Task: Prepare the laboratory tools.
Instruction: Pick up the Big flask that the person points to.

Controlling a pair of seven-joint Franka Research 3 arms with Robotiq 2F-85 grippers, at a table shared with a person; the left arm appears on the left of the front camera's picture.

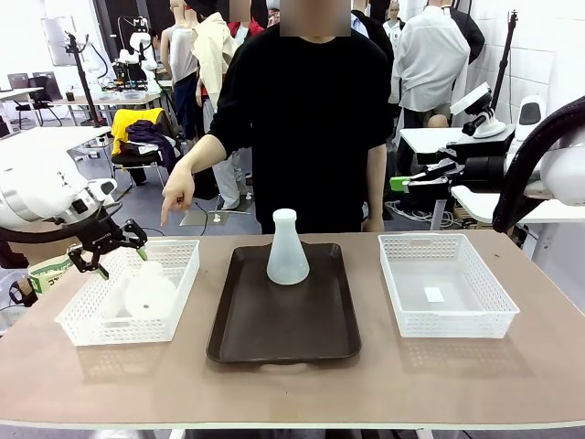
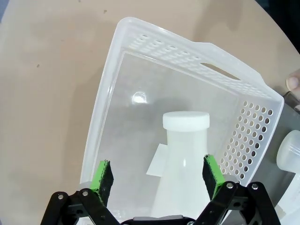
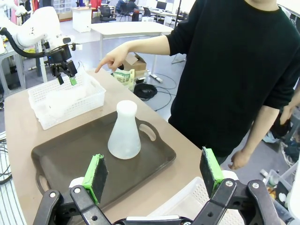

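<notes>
No writing, label or number can be read anywhere.

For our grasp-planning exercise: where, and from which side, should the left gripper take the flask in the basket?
Probably the narrow neck below the cap, from above: the flask seems to lie on its side, the basket walls block sideways approaches, and the open left gripper hangs right over it.

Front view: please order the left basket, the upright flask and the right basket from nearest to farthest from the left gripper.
1. The left basket, at the left, just beneath the left gripper.
2. The upright flask, in the middle, standing on the tray.
3. The right basket, at the far right.
</notes>
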